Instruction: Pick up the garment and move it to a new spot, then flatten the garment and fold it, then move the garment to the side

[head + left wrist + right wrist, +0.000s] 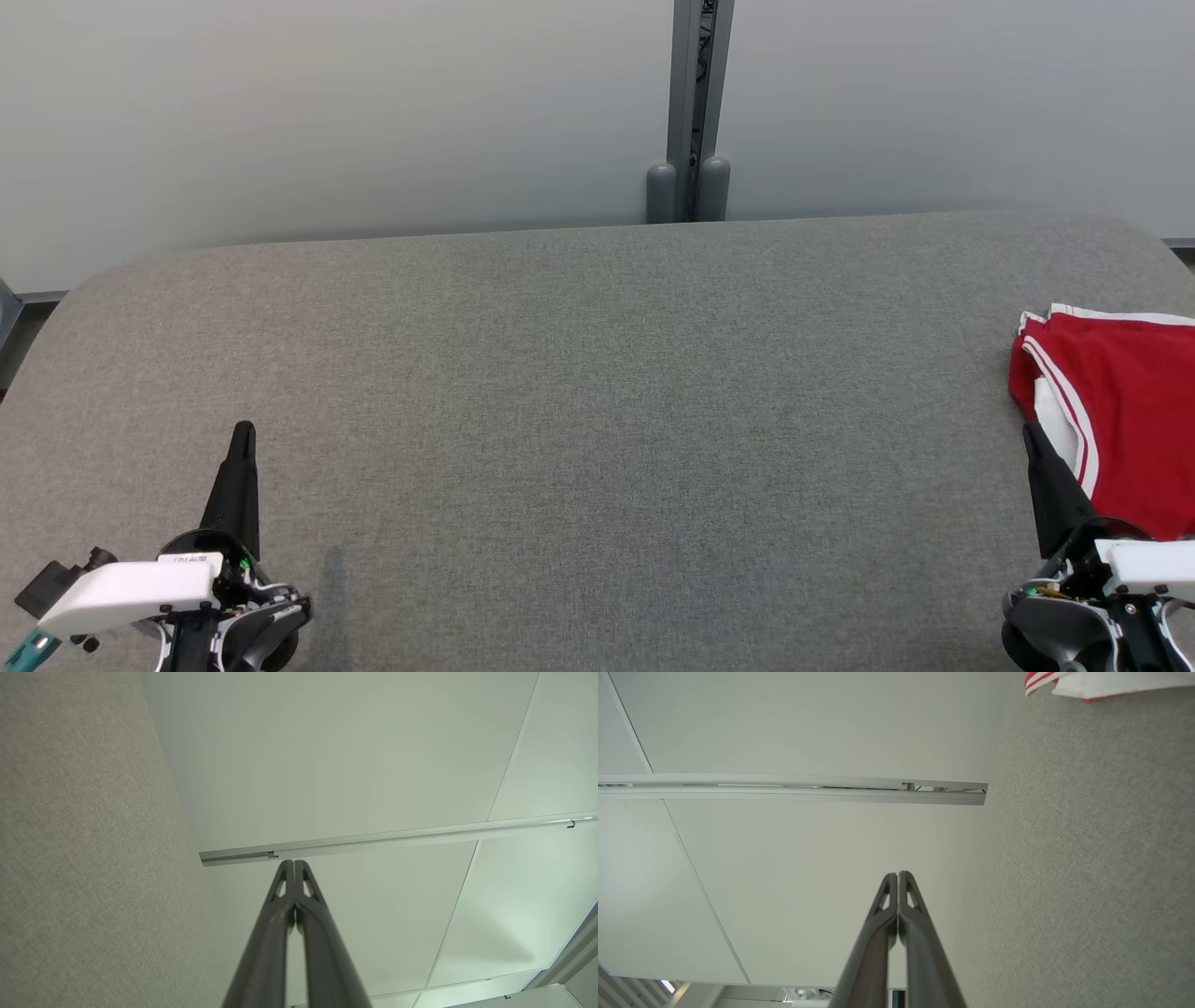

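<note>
The red garment (1125, 420) lies at the far right of the table, about midway between its near and far edges, and runs off the right side of the head view, so its full outline is hidden. It has white striped trim along its left edge and a white panel below that (sports shorts or a jersey, I cannot tell which). It sits folded flat, not spread out.

By the look of it, this is light, soft knit cloth. It should sag and drape once lifted, it will not keep any shape, and nothing about it is fragile. A smooth sports fabric may slide between the fingers, so a pinch should take in a good fold, not just the very rim. The trimmed left edge looks like the best place to grip: it is the thickest part, the easiest to see, and the nearest to reach. Spreading it flat will probably need two separate holds on that hem or on two corners.

The right gripper (1034, 439) is at the near right with its two dark fingers pressed together and nothing between them. In the head view its tip overlaps the garment's left edge, but it does not touch it. The left gripper (245, 434) is at the near left, well apart from the garment, also closed and empty.

Around them is the grey fabric tabletop (597, 373), and beyond it a pale wall with a metal post (695, 103).
</note>
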Robot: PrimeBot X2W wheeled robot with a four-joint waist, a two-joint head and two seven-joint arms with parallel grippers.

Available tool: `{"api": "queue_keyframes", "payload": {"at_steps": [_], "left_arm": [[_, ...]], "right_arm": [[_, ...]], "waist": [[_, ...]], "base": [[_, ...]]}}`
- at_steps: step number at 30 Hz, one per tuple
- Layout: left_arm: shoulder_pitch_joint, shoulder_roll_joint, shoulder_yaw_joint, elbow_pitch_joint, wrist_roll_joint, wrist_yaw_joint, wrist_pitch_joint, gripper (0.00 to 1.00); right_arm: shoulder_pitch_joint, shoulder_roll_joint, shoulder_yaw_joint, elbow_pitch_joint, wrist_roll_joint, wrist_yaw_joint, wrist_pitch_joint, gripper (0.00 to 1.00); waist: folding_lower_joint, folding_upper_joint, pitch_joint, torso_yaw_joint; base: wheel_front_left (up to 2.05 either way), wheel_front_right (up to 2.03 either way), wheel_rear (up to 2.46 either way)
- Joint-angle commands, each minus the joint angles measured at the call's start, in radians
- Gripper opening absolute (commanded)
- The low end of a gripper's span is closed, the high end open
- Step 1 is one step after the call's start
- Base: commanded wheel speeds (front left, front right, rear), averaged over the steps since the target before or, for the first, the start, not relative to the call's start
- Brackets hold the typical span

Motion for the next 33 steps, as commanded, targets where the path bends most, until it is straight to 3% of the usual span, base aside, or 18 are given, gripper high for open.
{"api": "queue_keyframes", "payload": {"at_steps": [1,33], "left_arm": [[-0.013,0.005,0.004,0.001,-0.001,-0.003,0.003,0.00],[-0.013,0.005,0.004,0.000,-0.001,-0.003,0.003,0.00]], "right_arm": [[-0.008,-0.003,-0.001,0.002,0.001,0.000,0.004,0.00],[-0.009,-0.003,-0.001,0.002,0.000,0.000,0.004,0.00]], "waist": [[-0.0001,0.0000,0.000,0.000],[-0.0001,0.0000,0.000,0.000]], "base": [[0.00,0.00,0.00],[0.00,0.00,0.00]]}}
